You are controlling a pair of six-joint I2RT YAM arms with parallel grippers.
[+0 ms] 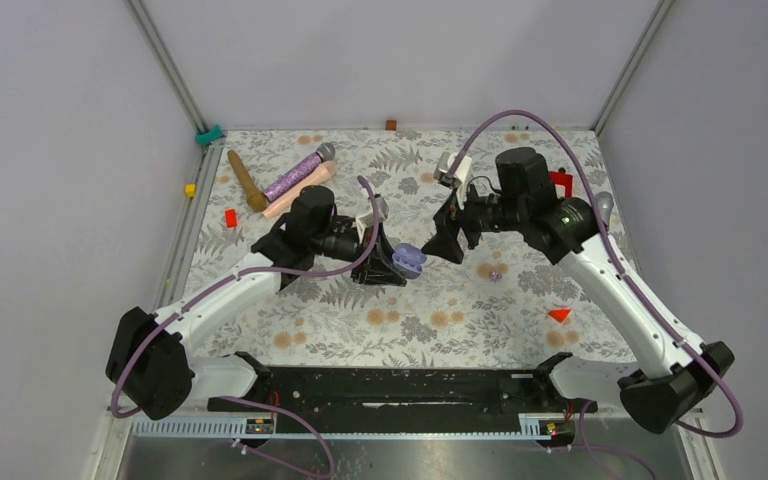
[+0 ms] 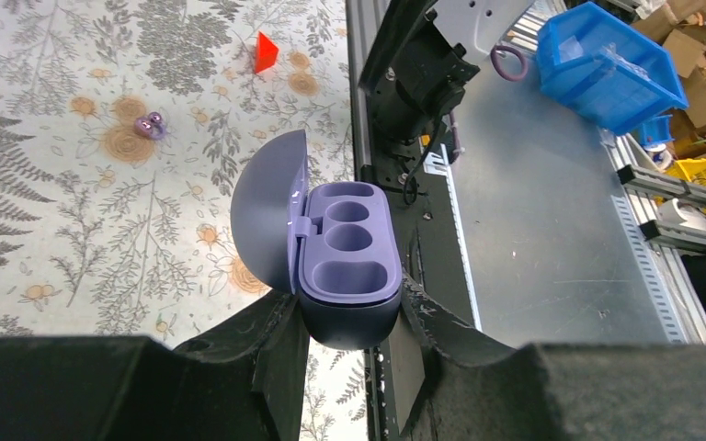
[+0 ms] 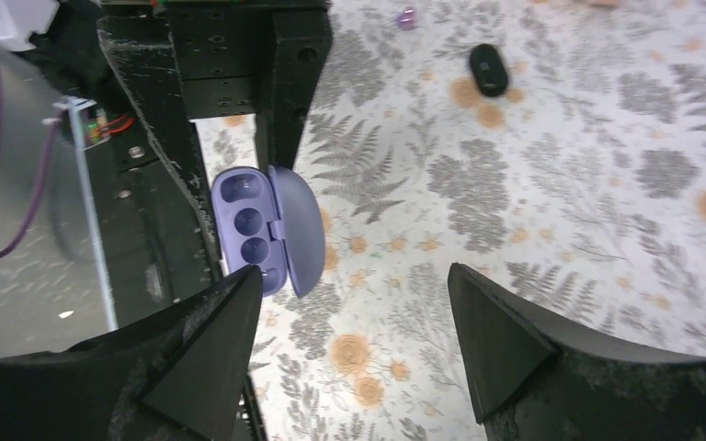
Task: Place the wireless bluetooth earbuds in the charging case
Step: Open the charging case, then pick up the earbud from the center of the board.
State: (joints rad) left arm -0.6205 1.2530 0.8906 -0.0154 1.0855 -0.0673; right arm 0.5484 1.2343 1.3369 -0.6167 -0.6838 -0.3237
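My left gripper [image 1: 397, 262] [image 2: 350, 317] is shut on the lower end of the purple charging case [image 1: 409, 260] [image 2: 349, 266] and holds it above the table. The lid stands open and the wells are empty. The case also shows in the right wrist view [image 3: 250, 230]. My right gripper [image 1: 447, 240] [image 3: 354, 274] is open and empty, just right of the case. Purple earbuds [image 1: 495, 273] [image 2: 150, 124] lie on the cloth to the right of and nearer than the case. A small black oval piece [image 3: 488, 69] lies on the cloth to the left of the case.
Several microphones lie at the back left: brown [image 1: 245, 180], glittery purple [image 1: 295, 178] and pink [image 1: 298, 196]. A red triangle [image 1: 560, 314] [image 2: 264, 52] lies near right. A small red block [image 1: 230, 217] lies at the left. The black rail [image 1: 390, 390] runs along the near edge.
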